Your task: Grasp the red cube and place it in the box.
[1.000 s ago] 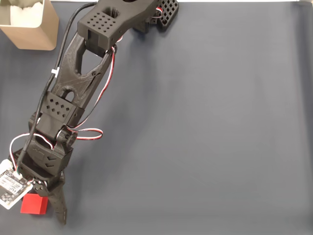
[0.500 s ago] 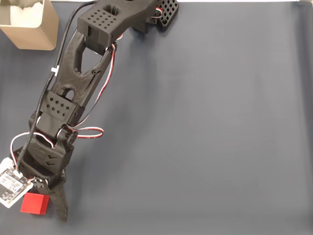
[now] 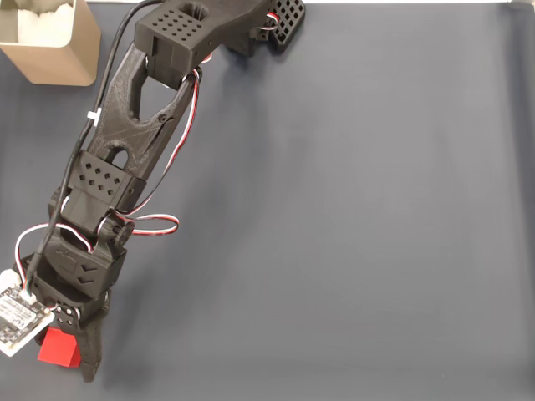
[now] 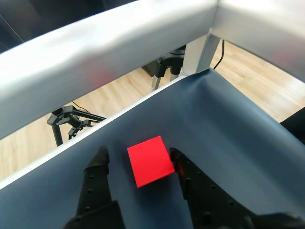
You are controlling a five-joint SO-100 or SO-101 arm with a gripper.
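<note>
Grasp step: in the wrist view the tool (image 4: 138, 160) is spread around the red cube (image 4: 149, 161) (one finger touching its side) on the desk (image 3: 351, 217). Next: pinch, lift, carry toward the box (image 3: 52, 52) at twelve o'clock.

One red cube (image 4: 149, 161), one box (image 3: 48, 42), one arm (image 3: 125, 159), one claw (image 4: 138, 164).

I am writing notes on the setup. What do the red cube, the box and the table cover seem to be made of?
The red cube: probably plastic or painted wood, with flat matte faces and sharp edges. The box: likely cardboard, with dull tan thin walls. The table cover: seemingly a soft dark mat or cloth, matte, with its edge hanging loosely in the wrist view.
</note>
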